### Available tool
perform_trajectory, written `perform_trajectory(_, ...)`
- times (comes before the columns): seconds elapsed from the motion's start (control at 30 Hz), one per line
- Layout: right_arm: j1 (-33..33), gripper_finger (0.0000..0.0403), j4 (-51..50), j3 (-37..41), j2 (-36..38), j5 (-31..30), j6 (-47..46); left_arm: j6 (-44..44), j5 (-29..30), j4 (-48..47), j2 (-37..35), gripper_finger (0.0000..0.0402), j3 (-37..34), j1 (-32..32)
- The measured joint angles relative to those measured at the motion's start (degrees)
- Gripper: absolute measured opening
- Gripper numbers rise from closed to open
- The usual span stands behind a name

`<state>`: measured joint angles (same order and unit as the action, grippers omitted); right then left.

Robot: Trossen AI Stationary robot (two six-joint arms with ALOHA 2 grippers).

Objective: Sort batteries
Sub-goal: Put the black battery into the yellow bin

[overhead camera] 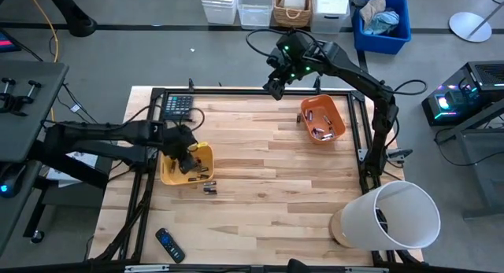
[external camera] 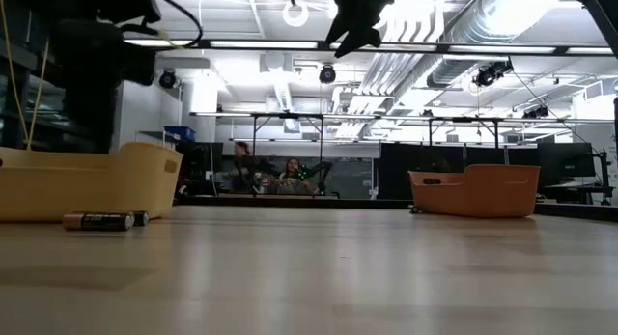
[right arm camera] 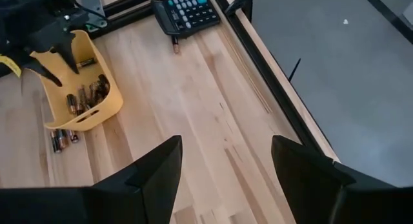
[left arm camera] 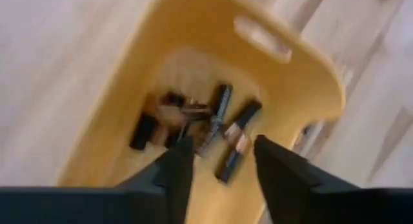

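Several batteries (left arm camera: 222, 130) lie in the yellow bin (overhead camera: 201, 156) near the table's left side. Two or three more batteries (overhead camera: 209, 187) lie loose on the wood beside the bin's near wall, also seen in the low view (external camera: 97, 220). Another small battery (right arm camera: 175, 46) lies by the calculator. The orange bin (overhead camera: 321, 119) on the right holds further batteries. My left gripper (left arm camera: 219, 161) hovers open above the yellow bin, pointing down into it and holding nothing. My right gripper (right arm camera: 226, 166) is open and raised high over the table's far edge (overhead camera: 276, 86).
A dark calculator (overhead camera: 178, 106) sits at the far left corner and a black remote (overhead camera: 169, 245) near the near edge. A large white cylinder (overhead camera: 392, 216) stands at the near right corner. Bare wood lies between the two bins.
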<state>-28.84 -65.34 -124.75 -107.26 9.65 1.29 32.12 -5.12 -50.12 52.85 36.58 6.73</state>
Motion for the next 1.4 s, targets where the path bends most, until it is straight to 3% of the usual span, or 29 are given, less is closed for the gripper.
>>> perform_trajectory(0.13,0.0,0.0233,0.0,0.0,0.0,0.0,-0.9,-6.0,7.5,0.4,1.5,0.0207,6.3,4.8)
perform_trajectory(0.2,0.0,0.0233,0.0,0.0,0.0,0.0,-0.7,-8.4,13.3,0.8,3.2,0.0219,11.1,9.4)
perform_trajectory(0.27,0.0,0.0233,0.4,0.0,0.0,0.0,-0.3,-12.1,14.3,-1.1,6.7,0.0221,16.0,15.9)
perform_trajectory(0.4,0.0,0.0233,1.6,0.0,0.0,0.0,-0.3,-21.5,12.7,-13.5,20.2,0.0218,25.2,28.2)
perform_trajectory(0.5,0.0,0.0233,1.8,0.0,0.0,0.0,-1.2,-28.6,14.0,-21.8,33.0,0.0217,29.5,33.1)
perform_trajectory(0.63,0.1,0.0233,1.9,0.0,0.0,0.0,-1.3,-40.2,17.9,-23.2,46.8,0.0217,33.4,34.2)
perform_trajectory(0.77,0.4,0.0233,2.4,0.0,0.0,0.1,-1.5,-47.5,22.9,-23.2,55.0,0.0217,38.5,33.1)
perform_trajectory(0.97,1.2,0.0233,2.8,0.0,0.0,0.1,-1.1,-58.3,23.6,-20.7,59.2,0.0217,41.0,32.5)
perform_trajectory(1.4,2.3,0.0233,2.7,0.0,0.0,0.2,0.2,-61.1,26.8,-20.2,64.6,0.0207,41.0,33.0)
